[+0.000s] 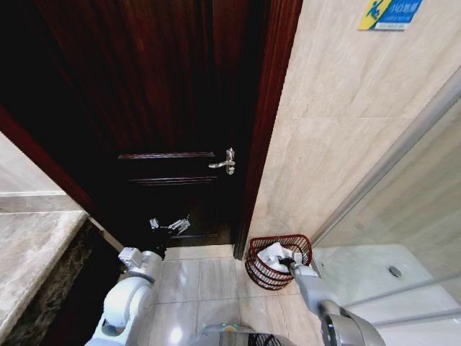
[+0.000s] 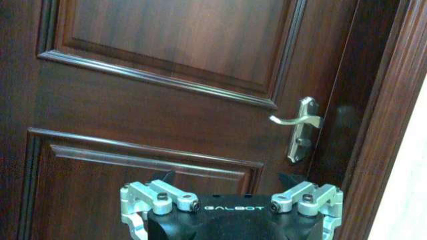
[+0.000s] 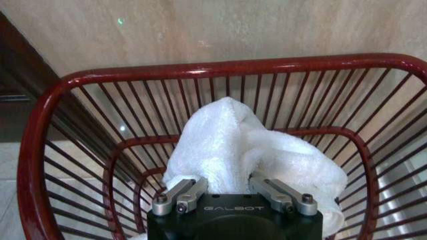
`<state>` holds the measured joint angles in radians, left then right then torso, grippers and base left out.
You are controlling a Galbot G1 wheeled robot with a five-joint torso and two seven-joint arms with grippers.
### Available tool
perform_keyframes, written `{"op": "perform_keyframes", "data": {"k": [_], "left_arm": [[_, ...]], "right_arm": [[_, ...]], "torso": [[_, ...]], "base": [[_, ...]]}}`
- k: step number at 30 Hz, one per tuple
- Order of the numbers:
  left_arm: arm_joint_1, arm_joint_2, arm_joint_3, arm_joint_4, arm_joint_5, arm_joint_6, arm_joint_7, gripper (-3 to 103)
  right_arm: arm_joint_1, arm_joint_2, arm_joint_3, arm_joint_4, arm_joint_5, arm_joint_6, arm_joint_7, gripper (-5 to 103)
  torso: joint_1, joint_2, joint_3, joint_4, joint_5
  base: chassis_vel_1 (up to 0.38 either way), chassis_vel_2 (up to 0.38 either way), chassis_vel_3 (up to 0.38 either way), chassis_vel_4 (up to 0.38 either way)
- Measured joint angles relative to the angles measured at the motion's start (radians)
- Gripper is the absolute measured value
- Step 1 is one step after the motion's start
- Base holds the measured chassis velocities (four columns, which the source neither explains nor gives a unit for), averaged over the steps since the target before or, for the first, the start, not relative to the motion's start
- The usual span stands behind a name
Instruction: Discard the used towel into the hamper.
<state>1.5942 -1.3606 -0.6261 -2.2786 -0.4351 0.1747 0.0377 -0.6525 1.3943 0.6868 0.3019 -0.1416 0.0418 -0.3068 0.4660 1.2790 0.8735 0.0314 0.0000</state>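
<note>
the hamper (image 1: 279, 261), a dark red-brown wire basket, stands on the tiled floor (image 1: 209, 288) at the foot of the beige wall (image 1: 338, 130), just right of the dark wooden door (image 1: 166, 130) and beside the glass shower screen (image 1: 403, 216). the right gripper (image 1: 289, 261) reaches down into the hamper's mouth from the near side. in the right wrist view its fingers (image 3: 179, 196) are drawn in close on a white towel (image 3: 233, 150), which bunches up between them and rises in a soft heap inside the basket, its folds lying against the far bars; the hamper's rim (image 3: 227, 67) arcs around the towel on all sides. the towel shows in the head view as a white patch (image 1: 272, 254) within the wire ring. the left gripper (image 1: 170, 225) hangs in the air to the left, near the lower part of the door and well apart from the hamper; its fingers (image 2: 163, 192) are spread wide and hold nothing, pointing at the door panel below the silver door handle (image 2: 299, 127)
</note>
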Motion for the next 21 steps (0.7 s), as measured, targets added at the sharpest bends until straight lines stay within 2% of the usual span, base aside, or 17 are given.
{"op": "perform_keyframes", "data": {"k": [3,4,6,7,9,10,13,14,15,17,18,20,21], "left_arm": [[0.0,0.0,0.0,0.0,0.0,0.0,0.0,100],[0.0,0.0,0.0,0.0,0.0,0.0,0.0,100],[0.0,0.0,0.0,0.0,0.0,0.0,0.0,100],[0.0,0.0,0.0,0.0,0.0,0.0,0.0,100],[0.0,0.0,0.0,0.0,0.0,0.0,0.0,100],[0.0,0.0,0.0,0.0,0.0,0.0,0.0,100],[0.0,0.0,0.0,0.0,0.0,0.0,0.0,100],[0.0,0.0,0.0,0.0,0.0,0.0,0.0,100],[0.0,0.0,0.0,0.0,0.0,0.0,0.0,100],[0.0,0.0,0.0,0.0,0.0,0.0,0.0,100],[0.0,0.0,0.0,0.0,0.0,0.0,0.0,100],[0.0,0.0,0.0,0.0,0.0,0.0,0.0,100],[0.0,0.0,0.0,0.0,0.0,0.0,0.0,100]], "right_arm": [[-0.02,0.007,0.002,0.033,-0.002,0.019,-0.007,30],[-0.02,0.007,0.002,0.033,-0.002,0.019,-0.007,30],[-0.059,0.012,-0.035,0.11,0.043,0.023,-0.01,42],[-0.059,0.012,-0.035,0.11,0.043,0.023,-0.01,42],[-0.112,0.009,-0.096,0.217,0.121,-0.004,-0.008,53],[-0.112,0.009,-0.096,0.217,0.121,-0.004,-0.008,53],[-0.175,0.008,-0.11,0.354,0.181,-0.039,-0.013,64],[-0.175,0.008,-0.11,0.354,0.181,-0.039,-0.013,64],[-0.217,-0.002,-0.124,0.431,0.226,-0.065,-0.01,70],[-0.279,-0.024,-0.143,0.533,0.276,-0.093,-0.005,80],[-0.279,-0.024,-0.143,0.533,0.276,-0.093,-0.005,80],[-0.345,-0.047,-0.144,0.627,0.305,-0.091,-0.001,90],[-0.345,-0.047,-0.144,0.627,0.305,-0.091,-0.001,90]], "torso": [[0.0,0.0,0.0,-0.0002,0.0],[0.0,0.0,0.0,-0.0002,0.0],[0.0,0.0,0.0,0.0,0.0001],[0.0,0.0,0.0,0.0,0.0001],[0.0,0.0,0.0,-0.0002,0.0001],[0.0,0.0,0.0,-0.0002,0.0001],[0.0,0.0,0.0,0.0,0.0001],[0.0,0.0,0.0,0.0,0.0001],[0.0,0.0,0.0,0.0004,0.0001],[0.0,0.0,0.0,-0.0003,0.0002],[0.0,0.0,0.0,-0.0003,0.0002],[0.0,0.0,0.0,-0.0002,-0.0002],[0.0,0.0,0.0,-0.0002,-0.0002]], "base": [[0.0,0.0,0.0,0.0],[0.0,0.0,0.0,0.0],[0.0,0.0,0.0,0.0],[0.0,0.0,0.0,0.0],[0.0,0.0,0.0,0.0],[0.0,0.0,0.0,0.0],[0.0,0.0,0.0,0.0],[0.0,0.0,0.0,0.0],[0.0,0.0,0.0,0.0],[0.0,0.0,0.0,0.0],[0.0,0.0,0.0,0.0],[0.0,0.0,0.0,0.0],[0.0,0.0,0.0,0.0]]}}
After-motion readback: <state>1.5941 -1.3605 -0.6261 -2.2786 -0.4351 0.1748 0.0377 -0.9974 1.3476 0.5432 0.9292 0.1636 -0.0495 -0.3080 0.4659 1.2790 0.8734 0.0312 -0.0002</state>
